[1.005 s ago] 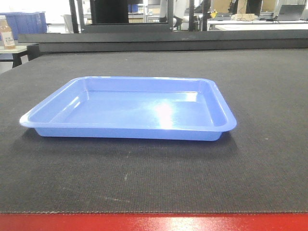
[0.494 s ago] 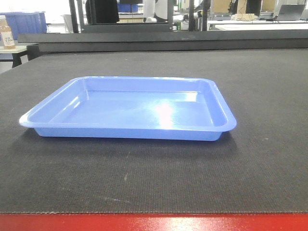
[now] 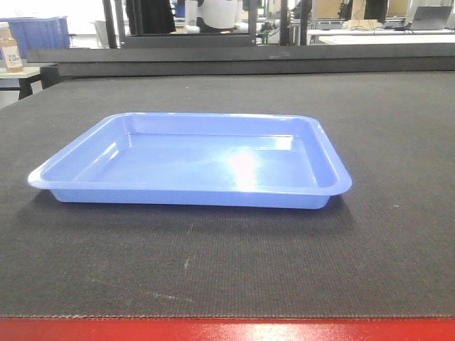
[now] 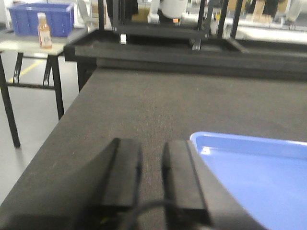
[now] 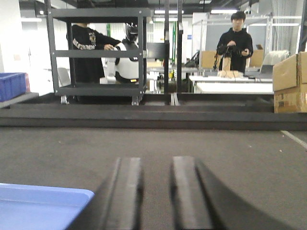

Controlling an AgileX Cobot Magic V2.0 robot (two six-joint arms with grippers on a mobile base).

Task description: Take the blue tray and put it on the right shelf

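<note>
The blue tray lay flat and empty near the middle of the dark-matted counter, with nothing touching it. The left tool hung high over the mat just beside the tray's left rim, its fingers parted by a narrow gap and gripping nothing. The right tool hung equally high off the tray's right end, likewise barely parted and empty. Flanking the tray this way suggested a two-sided lift — one pinch on so wide, shallow and glossy a piece would likely let it tip or slip. The grab was not yet made, and the right shelf showed in no view.
</note>
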